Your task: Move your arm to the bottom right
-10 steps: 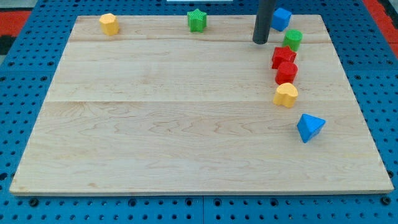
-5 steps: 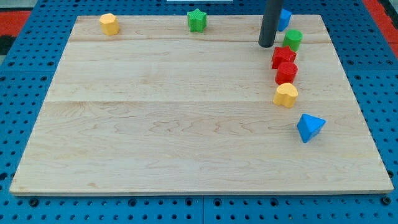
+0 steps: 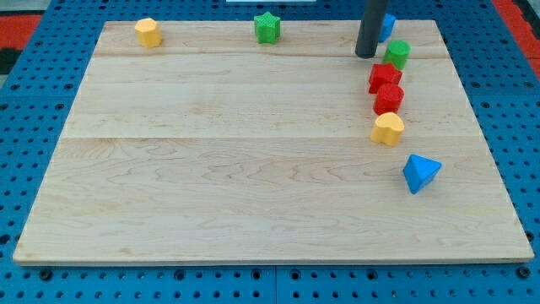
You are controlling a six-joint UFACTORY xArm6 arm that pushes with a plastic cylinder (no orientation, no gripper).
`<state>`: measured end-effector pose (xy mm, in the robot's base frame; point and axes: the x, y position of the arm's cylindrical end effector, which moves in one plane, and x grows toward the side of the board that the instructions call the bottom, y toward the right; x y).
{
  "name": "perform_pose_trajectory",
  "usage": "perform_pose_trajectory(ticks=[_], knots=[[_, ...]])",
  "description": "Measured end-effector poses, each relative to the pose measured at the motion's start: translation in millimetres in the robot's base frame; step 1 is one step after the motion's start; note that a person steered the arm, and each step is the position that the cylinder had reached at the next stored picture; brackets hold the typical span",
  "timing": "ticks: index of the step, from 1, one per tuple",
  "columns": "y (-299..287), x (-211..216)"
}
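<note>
My tip [image 3: 366, 56] stands at the board's [image 3: 211, 186] top right, gripping nothing, just left of the green block [image 3: 397, 53] | step: travel not begun | next: sweep down-right, skirting red blocks [image 3: 386, 87], yellow block [image 3: 388, 128], blue triangular block [image 3: 420, 172]

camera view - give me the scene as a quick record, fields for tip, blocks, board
tip: my tip near the view's top right, just left of the green block
hidden: blue block partly behind the rod
column below: two red blocks, then yellow block
lower right: blue triangular block
top edge: green star, yellow block at the view's top left
board: wooden board
task target: bottom right, tip not yet there
</note>
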<state>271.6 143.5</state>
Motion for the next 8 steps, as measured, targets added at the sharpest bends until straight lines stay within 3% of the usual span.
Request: perform_pose_trajectory(ticks=[4, 5, 7, 8], knots=[[-65.2, 40.2], [-80.2, 76.8], [-82.5, 255.9], [-26.0, 306.8]])
